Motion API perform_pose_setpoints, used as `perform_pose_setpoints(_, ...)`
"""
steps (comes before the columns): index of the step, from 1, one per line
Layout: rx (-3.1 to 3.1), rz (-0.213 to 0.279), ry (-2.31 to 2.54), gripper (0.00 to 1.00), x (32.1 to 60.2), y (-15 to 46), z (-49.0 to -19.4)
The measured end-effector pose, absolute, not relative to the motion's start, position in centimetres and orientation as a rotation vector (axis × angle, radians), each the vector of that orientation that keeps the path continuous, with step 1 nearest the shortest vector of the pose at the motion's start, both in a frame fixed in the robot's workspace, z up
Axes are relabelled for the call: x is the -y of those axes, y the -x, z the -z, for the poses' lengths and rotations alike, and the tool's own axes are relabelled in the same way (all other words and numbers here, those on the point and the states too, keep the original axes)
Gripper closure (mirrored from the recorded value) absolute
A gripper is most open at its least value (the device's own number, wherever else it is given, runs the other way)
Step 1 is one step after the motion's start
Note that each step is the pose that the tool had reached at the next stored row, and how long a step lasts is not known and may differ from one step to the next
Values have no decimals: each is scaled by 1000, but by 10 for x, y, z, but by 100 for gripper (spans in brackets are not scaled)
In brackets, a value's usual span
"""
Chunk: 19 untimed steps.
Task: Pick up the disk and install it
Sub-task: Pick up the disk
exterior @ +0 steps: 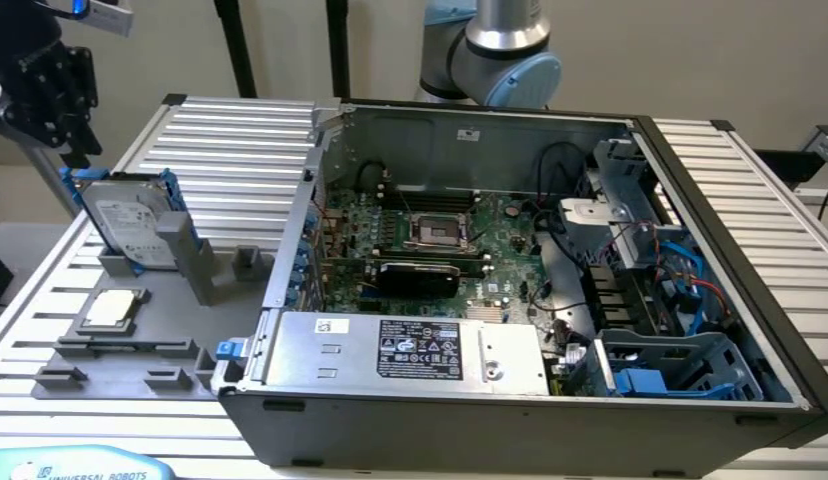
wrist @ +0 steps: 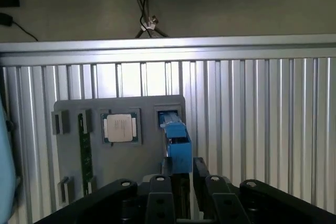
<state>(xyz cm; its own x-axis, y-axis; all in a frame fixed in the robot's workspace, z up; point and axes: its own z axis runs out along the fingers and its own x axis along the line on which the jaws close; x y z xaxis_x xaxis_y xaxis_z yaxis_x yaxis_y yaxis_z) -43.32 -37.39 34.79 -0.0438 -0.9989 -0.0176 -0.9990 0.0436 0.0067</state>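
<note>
**A:** What sits closest to the lens?

**B:** The claw point(wrist: 182, 169), black, its body cut off by the frame edge. Its two fingers point(wrist: 199, 167) stand apart, released, clamping nothing.

**A:** And the disk?

**B:** One disk point(wrist: 177, 140), upright on its edge in a slot of the grey fixture point(wrist: 147, 153). Its blue carrier lines up with the gap between the fingers. From the wrist it is edge-on, so the label is hidden. In the exterior view the claw point(exterior: 70, 140) hangs just above the disk point(exterior: 125, 222), and whether they touch is hard to make out.

**A:** What else is on the fixture?

**B:** One square silvery chip point(wrist: 119, 128) beside the disk, and one green strip point(wrist: 84, 145), too thin to identify.

**A:** Farther out?

**B:** The ribbed tabletop point(wrist: 252, 119). Then, toward the exterior view's right, one open computer case point(exterior: 521, 410) with one silver box point(exterior: 401, 350) inside. Its cables are too tangled to count.
</note>
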Motion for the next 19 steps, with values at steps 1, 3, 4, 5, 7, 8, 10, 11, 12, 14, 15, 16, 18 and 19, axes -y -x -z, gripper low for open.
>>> perform_pose_setpoints(1,-2263,-27,2167,64,374,433,-347)
perform_pose_setpoints(3,-2262,-26,2168,58,374,433,-346)
perform_pose_setpoints(4,-2261,-27,2169,53,374,433,-345)
perform_pose_setpoints(5,-2260,-27,2170,53,374,433,-344)
perform_pose_setpoints(7,-2259,-27,2171,46,374,433,-341)
perform_pose_setpoints(8,-2259,-27,2172,46,374,433,-339)
perform_pose_setpoints(10,-2257,-26,2173,46,374,433,-335)
perform_pose_setpoints(11,-2257,-26,2173,46,374,433,-333)
perform_pose_setpoints(12,-2257,-26,2173,46,374,433,-332)
perform_pose_setpoints(14,-2256,-26,2174,46,374,433,-328)
perform_pose_setpoints(15,-2256,-26,2174,46,374,433,-326)
perform_pose_setpoints(16,-2256,-26,2174,46,374,433,-324)
perform_pose_setpoints(18,-2255,-26,2174,46,374,433,-321)
perform_pose_setpoints(19,-2255,-26,2175,46,374,433,-319)
